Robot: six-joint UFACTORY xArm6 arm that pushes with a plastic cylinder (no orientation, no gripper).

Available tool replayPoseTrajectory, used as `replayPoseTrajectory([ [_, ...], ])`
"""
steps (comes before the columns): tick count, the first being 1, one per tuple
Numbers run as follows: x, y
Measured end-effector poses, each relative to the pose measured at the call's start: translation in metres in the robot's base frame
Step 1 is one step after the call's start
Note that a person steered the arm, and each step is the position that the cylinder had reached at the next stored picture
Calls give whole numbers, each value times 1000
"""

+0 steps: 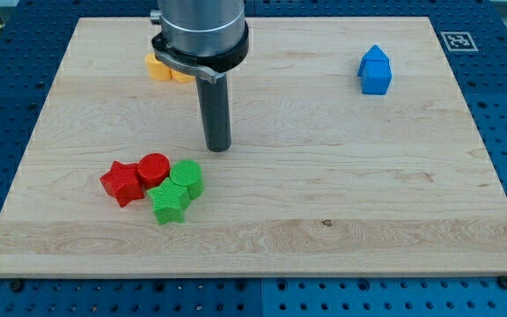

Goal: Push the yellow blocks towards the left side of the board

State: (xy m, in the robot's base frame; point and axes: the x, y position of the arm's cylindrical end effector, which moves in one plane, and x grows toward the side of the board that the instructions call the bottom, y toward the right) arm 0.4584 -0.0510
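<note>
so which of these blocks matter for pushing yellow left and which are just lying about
For the job:
- yellow blocks, partly hidden behind the arm, near the view's top
- my tip, below them, touching no block

Lying about:
- red star
- red cylinder
- green cylinder
- green star
- blue block

- The yellow blocks (166, 68) lie close together near the view's top edge of the board, left of centre.
- Their shapes cannot be made out: the arm's body hides their right-hand parts.
</note>
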Motion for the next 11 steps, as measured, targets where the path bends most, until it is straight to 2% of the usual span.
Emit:
replayPoseTrajectory([
  [2,-4,0],
  [8,-60,0],
  [11,-73,0],
])
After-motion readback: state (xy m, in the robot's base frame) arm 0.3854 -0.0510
